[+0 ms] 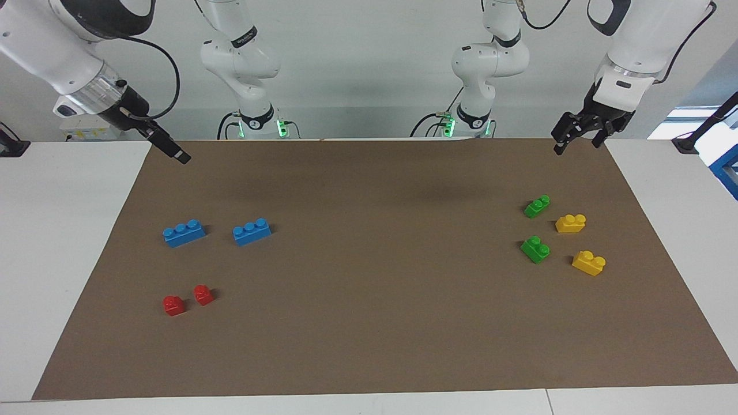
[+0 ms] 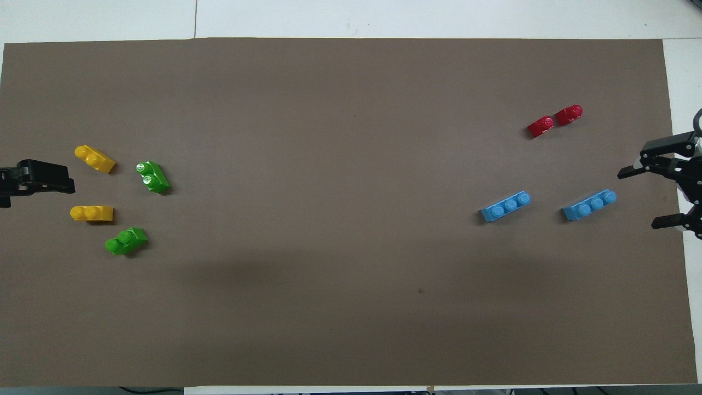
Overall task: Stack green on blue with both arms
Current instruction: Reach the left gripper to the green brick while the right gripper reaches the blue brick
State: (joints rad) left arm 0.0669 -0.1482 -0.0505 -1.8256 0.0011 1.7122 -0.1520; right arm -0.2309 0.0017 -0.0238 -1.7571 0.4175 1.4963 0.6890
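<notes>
Two green bricks [image 1: 537, 206] [image 1: 535, 249] lie on the brown mat toward the left arm's end, also in the overhead view [image 2: 152, 176] [image 2: 126, 241]. Two blue bricks [image 1: 184, 233] [image 1: 251, 231] lie side by side toward the right arm's end [image 2: 589, 204] [image 2: 505, 206]. My left gripper [image 1: 573, 145] [image 2: 66, 181] hangs open in the air over the mat's edge near the yellow and green bricks, holding nothing. My right gripper [image 1: 182, 158] [image 2: 637, 199] is raised over the mat's edge beside the outer blue brick, open and empty.
Two yellow bricks [image 1: 571, 223] [image 1: 588, 262] lie beside the green ones, closer to the mat's edge. Two small red bricks [image 1: 173, 305] [image 1: 203, 294] sit farther from the robots than the blue ones. The brown mat [image 1: 369, 334] covers most of the white table.
</notes>
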